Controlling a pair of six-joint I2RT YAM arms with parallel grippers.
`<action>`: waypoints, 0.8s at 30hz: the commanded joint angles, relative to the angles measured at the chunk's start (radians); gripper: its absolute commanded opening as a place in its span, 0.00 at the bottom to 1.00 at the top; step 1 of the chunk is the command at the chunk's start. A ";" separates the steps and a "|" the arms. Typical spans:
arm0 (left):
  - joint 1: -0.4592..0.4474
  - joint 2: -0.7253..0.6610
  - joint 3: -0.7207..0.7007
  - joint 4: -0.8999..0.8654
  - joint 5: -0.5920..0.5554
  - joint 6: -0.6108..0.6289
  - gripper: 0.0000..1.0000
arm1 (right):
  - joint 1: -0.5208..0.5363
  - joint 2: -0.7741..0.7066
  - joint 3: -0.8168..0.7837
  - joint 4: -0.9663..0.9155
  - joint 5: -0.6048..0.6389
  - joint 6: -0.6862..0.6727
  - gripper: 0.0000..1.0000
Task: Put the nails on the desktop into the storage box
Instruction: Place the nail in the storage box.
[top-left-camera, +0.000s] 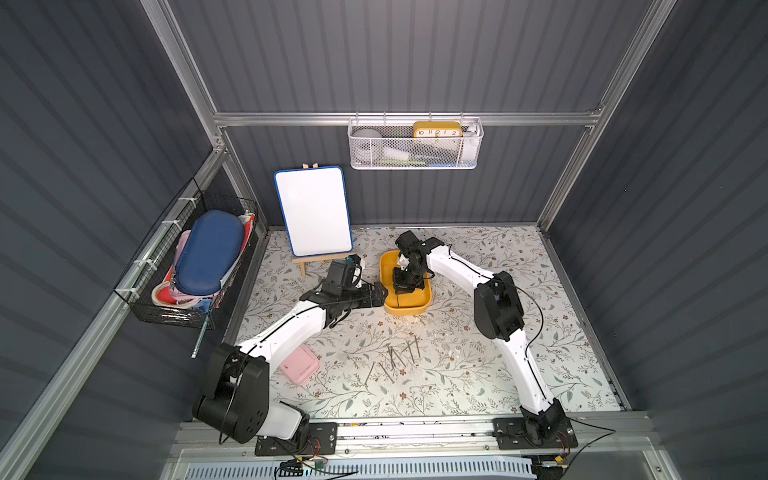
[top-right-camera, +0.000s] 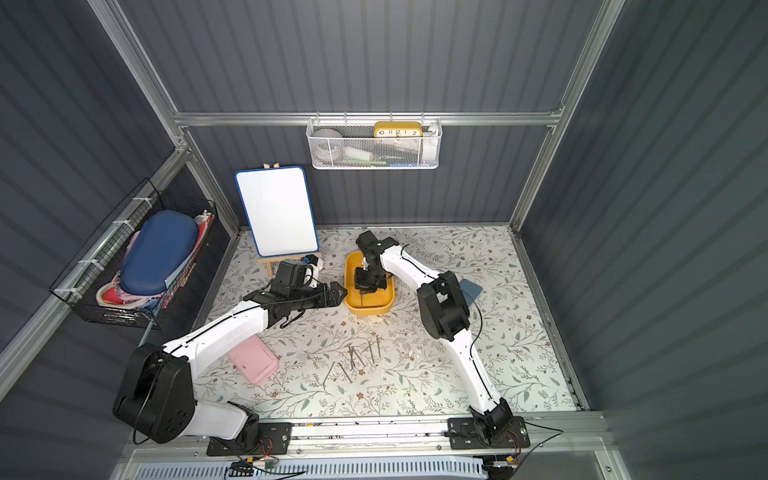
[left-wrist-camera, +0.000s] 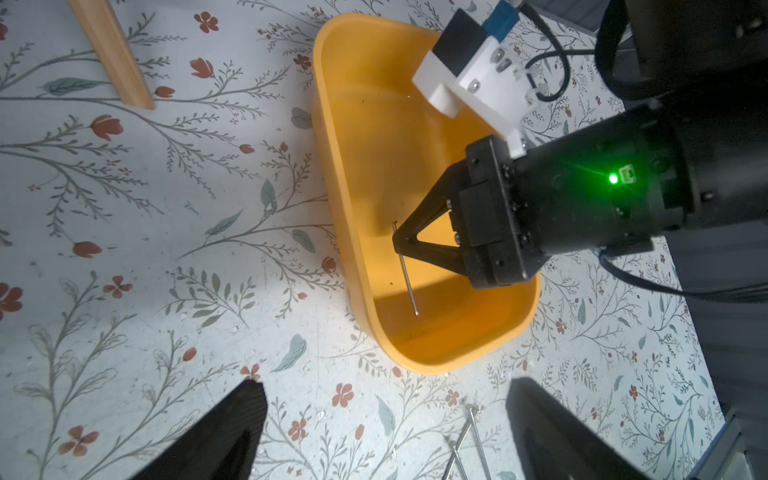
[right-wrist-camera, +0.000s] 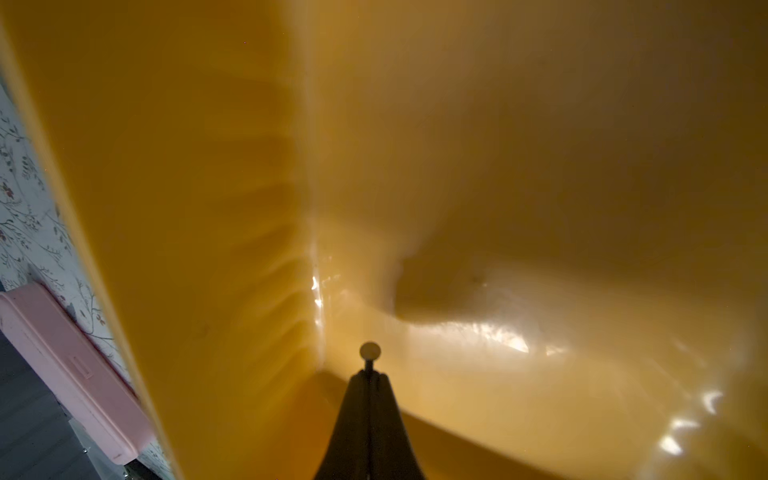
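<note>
The yellow storage box (top-left-camera: 409, 309) (top-right-camera: 368, 309) stands mid-desktop (top-left-camera: 457, 365). My right gripper (top-left-camera: 401, 286) (top-right-camera: 365, 289) reaches down inside it, shut on one nail. In the left wrist view that gripper (left-wrist-camera: 399, 245) pinches the nail (left-wrist-camera: 407, 278) near its head, with the tip low over the box floor (left-wrist-camera: 374, 145). The right wrist view shows the nail head (right-wrist-camera: 370, 351) poking past the closed gripper (right-wrist-camera: 369, 376) against the box wall (right-wrist-camera: 208, 166). My left gripper (top-left-camera: 380, 293) (left-wrist-camera: 384, 384) is open and empty beside the box. Several nails (top-left-camera: 399, 357) (top-right-camera: 359, 357) (left-wrist-camera: 469, 436) lie loose in front.
A pink case (top-left-camera: 299, 363) lies at the front left, under my left arm. A whiteboard on a wooden easel (top-left-camera: 313, 212) stands at the back left. A flat blue square (top-right-camera: 471, 291) shows behind my right arm. A wire basket (top-left-camera: 199, 257) hangs on the left wall.
</note>
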 joint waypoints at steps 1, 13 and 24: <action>0.009 -0.029 -0.023 -0.024 -0.005 -0.009 0.96 | 0.007 -0.002 -0.013 0.036 -0.016 0.035 0.00; 0.012 -0.030 -0.050 -0.015 -0.005 -0.008 0.96 | 0.020 0.055 -0.022 0.086 -0.044 0.078 0.00; 0.020 -0.070 -0.056 -0.021 -0.014 0.000 1.00 | 0.030 -0.225 -0.164 0.105 -0.040 0.026 0.42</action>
